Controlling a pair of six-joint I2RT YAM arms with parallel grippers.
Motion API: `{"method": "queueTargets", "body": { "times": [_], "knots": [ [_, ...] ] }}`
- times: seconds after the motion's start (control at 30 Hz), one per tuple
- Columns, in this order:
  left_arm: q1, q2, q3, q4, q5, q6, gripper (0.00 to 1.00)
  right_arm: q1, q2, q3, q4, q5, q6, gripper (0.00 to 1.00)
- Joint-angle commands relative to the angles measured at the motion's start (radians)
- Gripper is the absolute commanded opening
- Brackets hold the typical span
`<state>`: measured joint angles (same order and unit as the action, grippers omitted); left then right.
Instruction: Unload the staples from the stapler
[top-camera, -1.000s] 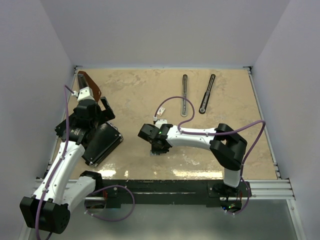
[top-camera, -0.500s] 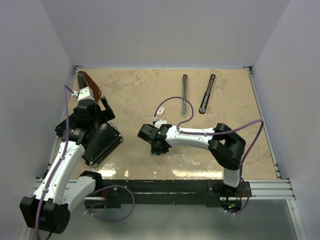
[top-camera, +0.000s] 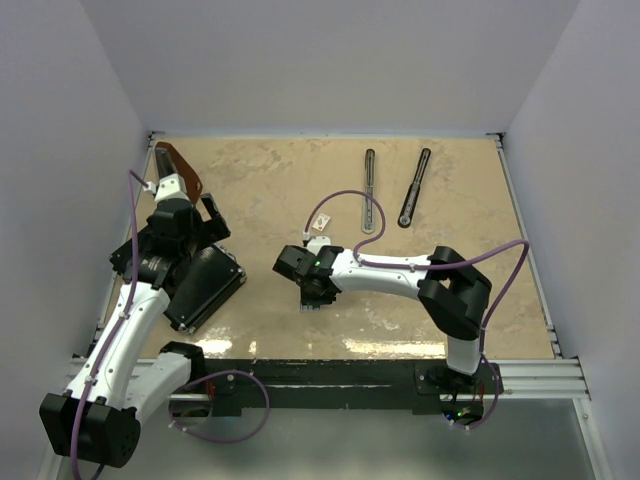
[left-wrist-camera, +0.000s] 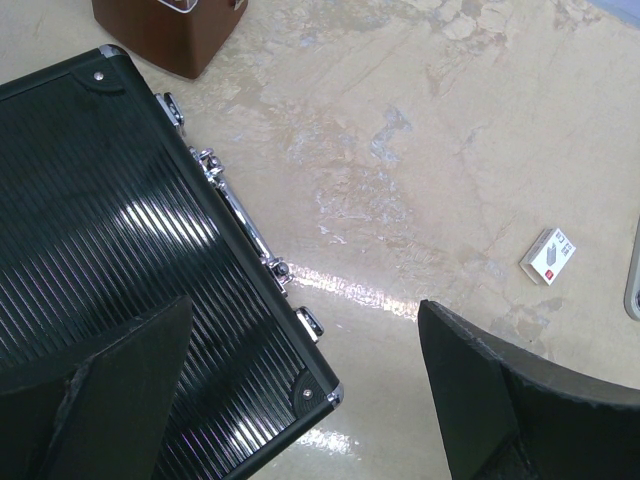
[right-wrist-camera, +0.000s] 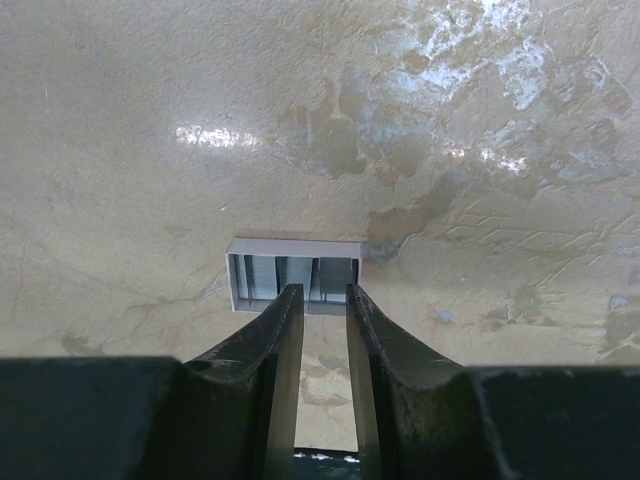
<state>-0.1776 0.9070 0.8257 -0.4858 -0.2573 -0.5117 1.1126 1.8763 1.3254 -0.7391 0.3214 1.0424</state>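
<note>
The stapler lies apart at the back: a slim dark-grey metal bar (top-camera: 369, 190) and a slim black bar (top-camera: 414, 188). A small open grey tray (right-wrist-camera: 295, 275) holding silvery staples (right-wrist-camera: 262, 279) lies on the table; in the top view my right gripper (top-camera: 311, 292) hides it. My right gripper (right-wrist-camera: 321, 292) points down at the tray's near edge, its fingers (right-wrist-camera: 284, 310) a narrow gap apart with nothing seen between them. My left gripper (top-camera: 203, 232) is wide open and empty above the corner of the black case (left-wrist-camera: 120, 230).
The flat black case (top-camera: 205, 283) lies at the left. A brown wedge-shaped object (top-camera: 181, 170) sits at the back left, also in the left wrist view (left-wrist-camera: 165, 30). A small white-and-red box (left-wrist-camera: 548, 256) lies behind my right gripper (top-camera: 321, 224). Purple cables loop over both arms.
My right gripper has shifted slightly left over the tray, and the small white box now shows clear behind it. The left arm has not moved.
</note>
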Motion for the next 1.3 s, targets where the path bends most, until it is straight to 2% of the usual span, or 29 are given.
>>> {"method": "queueTargets", "body": {
  "times": [0.0, 0.07, 0.3, 0.37, 0.5, 0.6, 0.93, 1.27],
  "knots": [
    [0.004, -0.002, 0.0, 0.038, 0.001, 0.018, 0.99, 0.001, -0.049, 0.032, 0.001, 0.034, -0.048, 0.28],
    [0.004, -0.002, 0.001, 0.039, 0.001, 0.016, 0.99, -0.01, -0.06, 0.028, 0.026, 0.028, -0.082, 0.27],
    [0.004, 0.003, 0.001, 0.038, -0.003, 0.018, 0.99, -0.03, -0.167, -0.031, 0.216, -0.03, -0.362, 0.06],
    [0.003, 0.003, 0.001, 0.038, -0.005, 0.018, 0.99, -0.034, -0.174, -0.048, 0.225, -0.016, -0.43, 0.0],
    [0.004, 0.006, 0.0, 0.039, 0.003, 0.019, 0.99, -0.05, -0.164, -0.071, 0.219, -0.036, -0.534, 0.0],
    [0.004, 0.012, -0.002, 0.039, 0.006, 0.019, 0.99, -0.054, -0.17, -0.097, 0.245, -0.071, -0.551, 0.0],
    [0.004, 0.021, 0.0, 0.039, 0.003, 0.024, 0.99, -0.096, -0.146, -0.184, 0.343, -0.195, -0.532, 0.0],
    [0.004, 0.023, -0.002, 0.039, -0.005, 0.025, 0.99, -0.096, -0.131, -0.225, 0.376, -0.226, -0.515, 0.0]
  ]
}}
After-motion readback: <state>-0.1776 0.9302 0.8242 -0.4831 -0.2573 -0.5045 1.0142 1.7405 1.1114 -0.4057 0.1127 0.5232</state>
